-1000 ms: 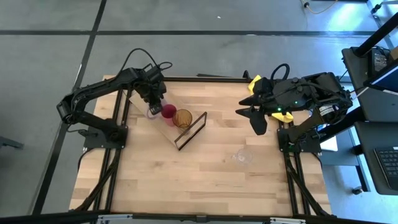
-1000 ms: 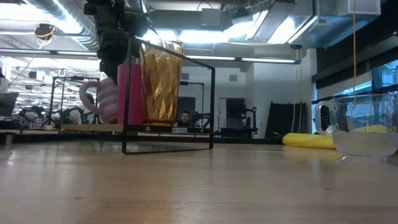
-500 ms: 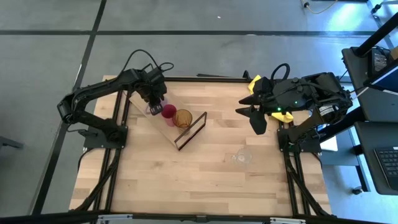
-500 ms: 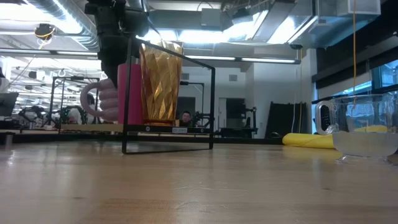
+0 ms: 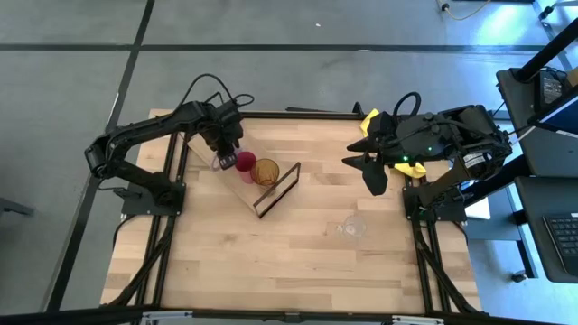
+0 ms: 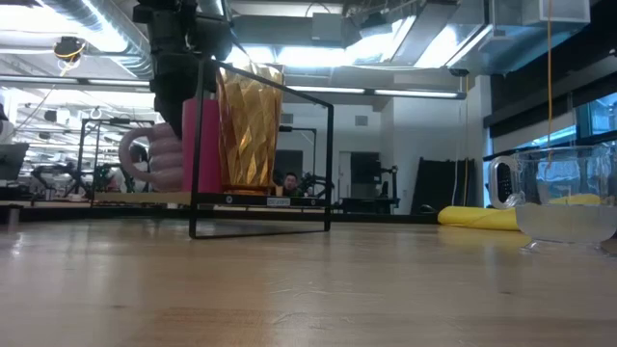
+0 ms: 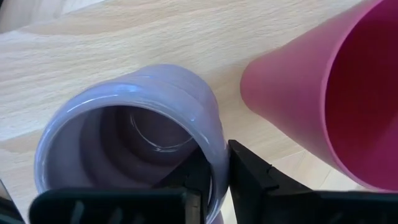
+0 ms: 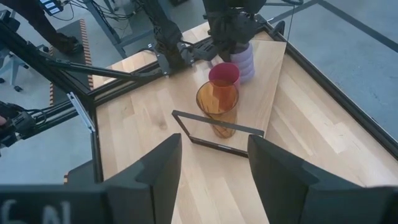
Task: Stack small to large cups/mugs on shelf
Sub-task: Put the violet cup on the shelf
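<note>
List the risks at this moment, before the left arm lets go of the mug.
1. The left claw pinches the purple mug by its rim wall alone, so the mug might tip or twist when released.
2. The mug stands right beside the red cup; pulling away may nudge it into the amber tumbler.
3. The clear glass sits off the shelf, so the row is unfinished.

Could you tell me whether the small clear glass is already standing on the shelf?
No, the clear glass stands on the bare tabletop, well apart from the shelf.
</note>
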Robot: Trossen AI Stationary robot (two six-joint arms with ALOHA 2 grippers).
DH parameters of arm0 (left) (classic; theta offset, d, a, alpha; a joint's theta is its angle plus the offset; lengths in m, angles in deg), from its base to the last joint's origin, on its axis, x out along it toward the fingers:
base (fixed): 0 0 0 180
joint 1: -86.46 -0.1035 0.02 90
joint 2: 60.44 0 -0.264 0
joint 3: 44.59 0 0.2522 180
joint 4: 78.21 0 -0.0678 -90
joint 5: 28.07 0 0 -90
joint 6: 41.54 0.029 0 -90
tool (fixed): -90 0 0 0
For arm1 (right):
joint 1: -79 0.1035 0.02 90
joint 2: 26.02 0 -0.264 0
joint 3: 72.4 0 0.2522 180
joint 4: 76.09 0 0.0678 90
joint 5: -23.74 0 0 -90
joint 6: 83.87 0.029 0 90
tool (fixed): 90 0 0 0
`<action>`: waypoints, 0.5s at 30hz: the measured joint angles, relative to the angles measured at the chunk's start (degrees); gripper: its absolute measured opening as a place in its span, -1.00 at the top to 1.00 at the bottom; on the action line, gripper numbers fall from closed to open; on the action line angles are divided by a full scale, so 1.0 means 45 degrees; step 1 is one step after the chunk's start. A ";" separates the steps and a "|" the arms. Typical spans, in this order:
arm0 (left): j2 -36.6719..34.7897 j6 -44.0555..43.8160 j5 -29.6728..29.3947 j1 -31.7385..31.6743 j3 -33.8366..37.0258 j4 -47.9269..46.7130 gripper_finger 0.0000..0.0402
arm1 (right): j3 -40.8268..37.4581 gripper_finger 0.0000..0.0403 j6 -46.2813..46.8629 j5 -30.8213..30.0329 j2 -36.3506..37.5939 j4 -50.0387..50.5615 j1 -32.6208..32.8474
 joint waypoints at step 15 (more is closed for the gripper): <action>-0.0008 -0.0078 0.0024 0.0000 -0.0005 -0.0322 0.64 | 0.0000 0.08 -0.0013 0.0005 0.0000 0.0005 0.0000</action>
